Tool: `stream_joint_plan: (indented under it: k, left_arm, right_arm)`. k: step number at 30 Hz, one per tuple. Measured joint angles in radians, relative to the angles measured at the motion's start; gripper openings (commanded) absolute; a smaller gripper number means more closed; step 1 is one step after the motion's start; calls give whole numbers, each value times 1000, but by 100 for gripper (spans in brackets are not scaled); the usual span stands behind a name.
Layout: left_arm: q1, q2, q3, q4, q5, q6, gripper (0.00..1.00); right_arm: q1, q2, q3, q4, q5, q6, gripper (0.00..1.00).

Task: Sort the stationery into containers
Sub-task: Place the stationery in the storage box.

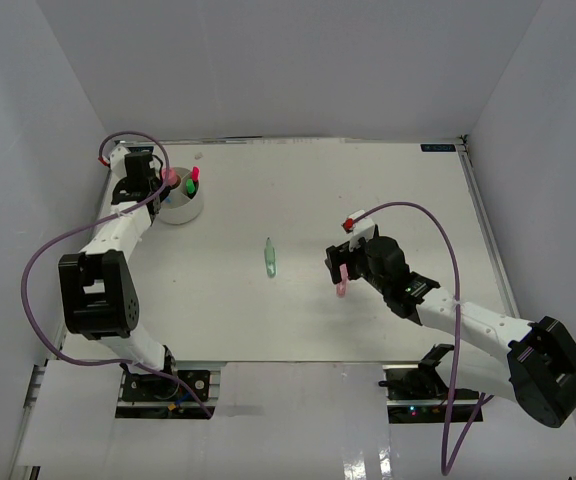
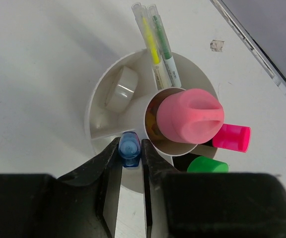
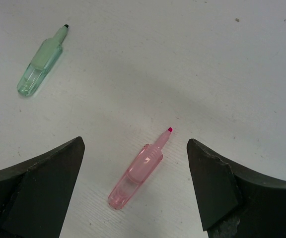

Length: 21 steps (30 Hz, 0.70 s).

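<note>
The round white organiser cup (image 1: 181, 207) stands at the far left; in the left wrist view its rim (image 2: 96, 94) is right below my left gripper (image 2: 130, 151). That gripper is shut on a blue-capped marker (image 2: 129, 148), held upright over the cup's front compartment. The cup holds a pink tube (image 2: 190, 115), a magenta-capped marker (image 2: 232, 137), a green-capped marker (image 2: 207, 164), two thin pens (image 2: 155, 47) and a clear tape roll (image 2: 121, 88). My right gripper (image 3: 135, 186) is open and hovers well above a pale pink marker (image 3: 138, 171) lying on the table. A pale green marker (image 3: 39, 64) lies further left (image 1: 270, 258).
White walls enclose the table on the left, back and right. A raised rail (image 2: 262, 59) runs along the table edge just beyond the cup. The right arm's purple cable (image 1: 438, 225) arcs over the table's right half.
</note>
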Motion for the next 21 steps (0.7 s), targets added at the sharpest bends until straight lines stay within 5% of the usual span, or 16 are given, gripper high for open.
stream_joint_plan:
  k: [15, 21]
  left_arm:
    - [0, 5, -2, 2, 7, -3, 47]
    - [0, -24, -2, -40, 8, 32, 78]
  right_arm:
    - [-5, 0, 0, 0, -8, 0, 90]
    - [-8, 0, -9, -2, 7, 11, 90]
